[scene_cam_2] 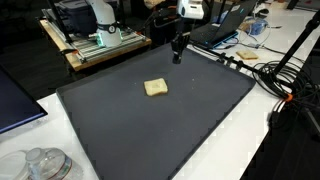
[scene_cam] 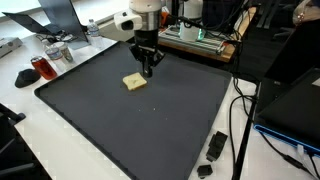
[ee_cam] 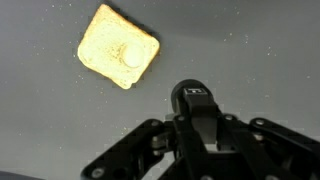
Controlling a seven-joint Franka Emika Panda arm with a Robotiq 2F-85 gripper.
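Observation:
A yellow square piece like a slice of bread (scene_cam: pixel 134 83) lies flat on the dark mat (scene_cam: pixel 150 130); it also shows in the other exterior view (scene_cam_2: pixel 155 89) and at the upper left of the wrist view (ee_cam: pixel 118 57). My gripper (scene_cam: pixel 148 68) hangs above the mat just beyond the piece and apart from it, also seen in the other exterior view (scene_cam_2: pixel 177 52). In the wrist view its fingers (ee_cam: pixel 195 100) are slightly apart. The piece is untouched.
The mat (scene_cam_2: pixel 170 130) covers most of a white table. A wooden crate with equipment (scene_cam_2: pixel 100 45) stands behind it. Containers (scene_cam: pixel 55 52) and a red object (scene_cam: pixel 40 68) sit off one edge. Black adapters and cables (scene_cam: pixel 215 148) lie by another edge, and a laptop (scene_cam_2: pixel 225 25) stands nearby.

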